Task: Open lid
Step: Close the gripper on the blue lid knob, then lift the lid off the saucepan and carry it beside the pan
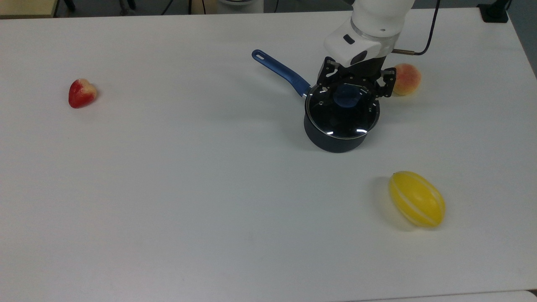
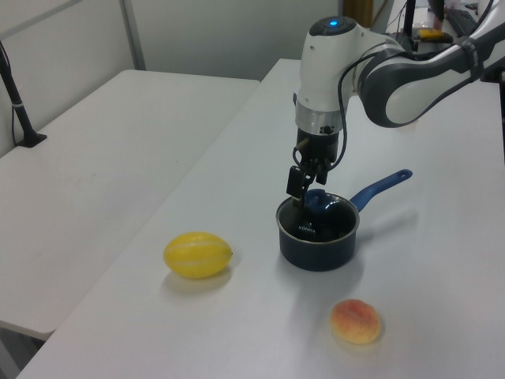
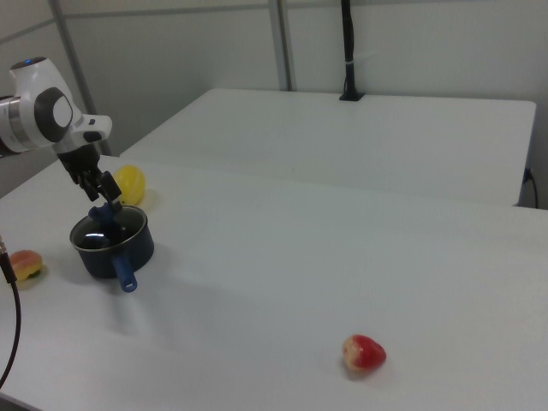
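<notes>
Over the saucepan (image 1: 335,140), where the lid (image 1: 342,115) is sitting closed, I am holding my gripper (image 1: 351,89) spread wide around its blue knob (image 1: 346,95); next I judge closing, then lifting.

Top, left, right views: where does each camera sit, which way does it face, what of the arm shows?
Top view: overhead, looking down on the table; wrist and gripper over the lid.
Left view: raised at the melon end, facing along the table; forearm visible.
Right view: raised at the strawberry end, facing back; wrist visible.
All share saucepan and peach.
</notes>
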